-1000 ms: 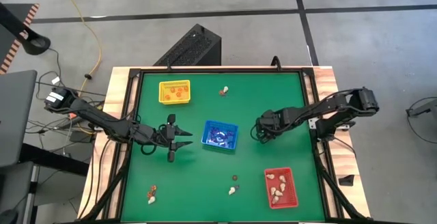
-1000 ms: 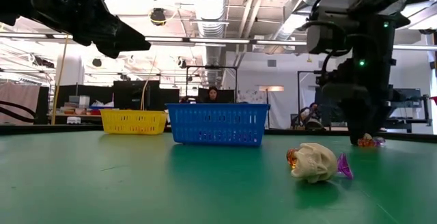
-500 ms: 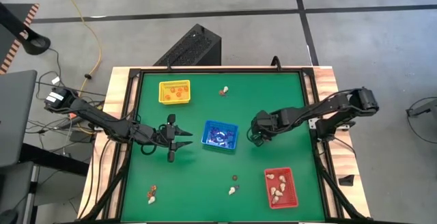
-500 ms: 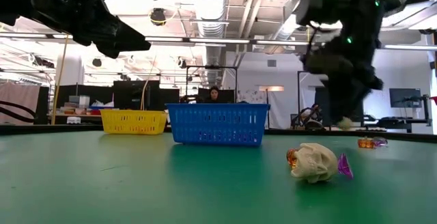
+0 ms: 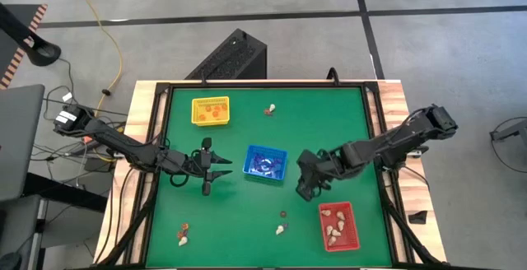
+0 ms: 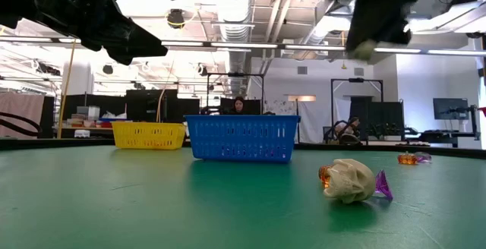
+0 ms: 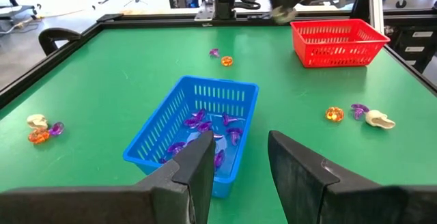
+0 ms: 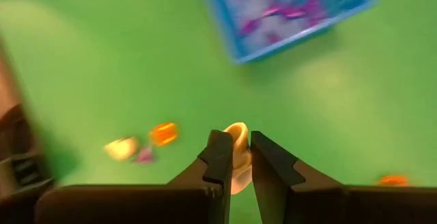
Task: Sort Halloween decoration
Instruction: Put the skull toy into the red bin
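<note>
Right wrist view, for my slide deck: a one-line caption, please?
Right end effector shut on a cream trinket above the green table, blue tray beyond.

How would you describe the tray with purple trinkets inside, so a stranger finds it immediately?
Look at the middle of the green table. The blue rectangular plastic mesh tray sits there, between the two claws. Unlike the yellow tray and red tray, it holds purple trinkets.

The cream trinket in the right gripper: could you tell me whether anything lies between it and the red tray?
Nothing visible does. The right gripper, shut on the cream trinket, hangs above bare green mat just beside the red tray; the loose trinkets lie off to the other side.
</note>
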`<state>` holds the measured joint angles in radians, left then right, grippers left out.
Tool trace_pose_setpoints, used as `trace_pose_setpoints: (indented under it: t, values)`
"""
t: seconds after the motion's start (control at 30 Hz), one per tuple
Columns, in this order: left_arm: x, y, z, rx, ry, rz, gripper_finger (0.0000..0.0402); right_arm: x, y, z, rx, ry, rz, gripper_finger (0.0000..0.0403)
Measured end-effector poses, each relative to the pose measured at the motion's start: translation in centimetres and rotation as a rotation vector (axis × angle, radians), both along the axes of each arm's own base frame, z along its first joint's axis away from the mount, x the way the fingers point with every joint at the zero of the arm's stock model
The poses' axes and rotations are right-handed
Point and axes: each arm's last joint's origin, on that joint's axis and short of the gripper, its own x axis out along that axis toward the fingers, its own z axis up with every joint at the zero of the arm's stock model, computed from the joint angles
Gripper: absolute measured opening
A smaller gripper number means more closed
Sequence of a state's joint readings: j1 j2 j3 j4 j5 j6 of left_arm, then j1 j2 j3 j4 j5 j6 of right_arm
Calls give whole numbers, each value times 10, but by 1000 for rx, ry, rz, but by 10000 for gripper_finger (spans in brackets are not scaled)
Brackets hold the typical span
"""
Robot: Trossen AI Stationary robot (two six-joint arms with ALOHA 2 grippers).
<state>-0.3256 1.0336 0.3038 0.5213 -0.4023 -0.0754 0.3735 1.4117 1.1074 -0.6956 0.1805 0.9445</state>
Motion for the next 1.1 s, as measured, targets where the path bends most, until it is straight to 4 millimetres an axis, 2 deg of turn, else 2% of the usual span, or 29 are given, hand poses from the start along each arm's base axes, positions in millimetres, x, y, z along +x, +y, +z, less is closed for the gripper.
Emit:
trace_pose_setpoints:
  t: [0.17, 0.3, 0.47, 0.6, 0.7, 1.1]
  values:
    - [0, 0, 0, -1, 0, -1, 128, -19, 47, 11, 131, -10, 28, 72]
    - [0, -1, 0, -4, 1, -19, 128, -46, 82, 10, 240, 42, -12, 72]
    - [0, -1, 0, -5, 1, -25, 128, -82, 111, 7, 279, 105, -73, 72]
    - [0, -1, 2, -12, -20, -25, 128, -103, 115, 2, 224, 139, -159, 77]
    - [1, -1, 3, -8, -33, -27, 128, -111, 112, 0, 169, 148, -231, 86]
    - [1, -1, 3, -6, -31, -28, 128, -104, 105, -2, 102, 151, -180, 160]
